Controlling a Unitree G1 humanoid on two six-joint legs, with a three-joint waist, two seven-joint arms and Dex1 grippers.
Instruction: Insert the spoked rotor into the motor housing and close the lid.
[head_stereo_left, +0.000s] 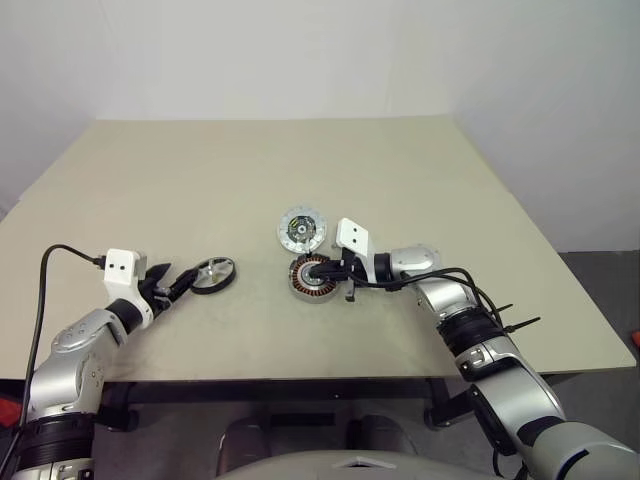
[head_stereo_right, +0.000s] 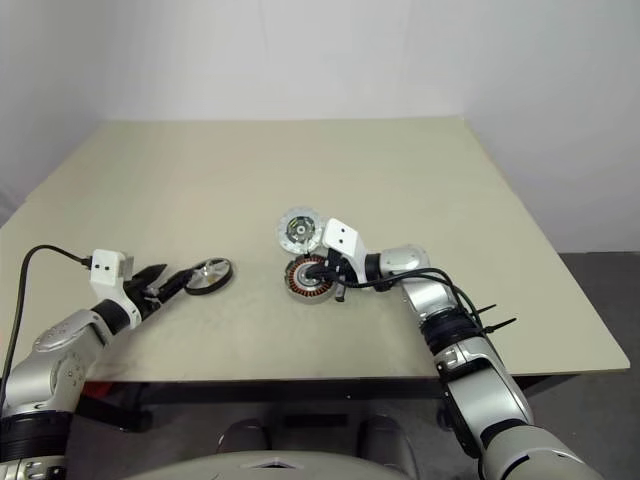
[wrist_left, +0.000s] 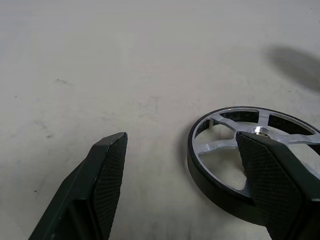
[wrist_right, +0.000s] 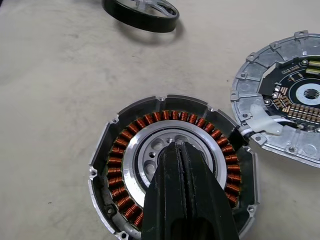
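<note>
Centre frame, the right gripper (wrist_right: 181, 146), fingers pressed together, sits over the motor housing (head_stereo_left: 312, 279) on the table (head_stereo_left: 250, 180). Lid (head_stereo_left: 302, 229) just above. At left, the open left gripper (head_stereo_left: 172, 285) straddles the spoked rotor (head_stereo_left: 214, 274) rim.

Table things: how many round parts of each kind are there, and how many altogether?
Spoked rotor: 1
Motor housing with copper windings: 1
Lid, flat patterned disc: 1
Total: 3 round parts on the table
</note>
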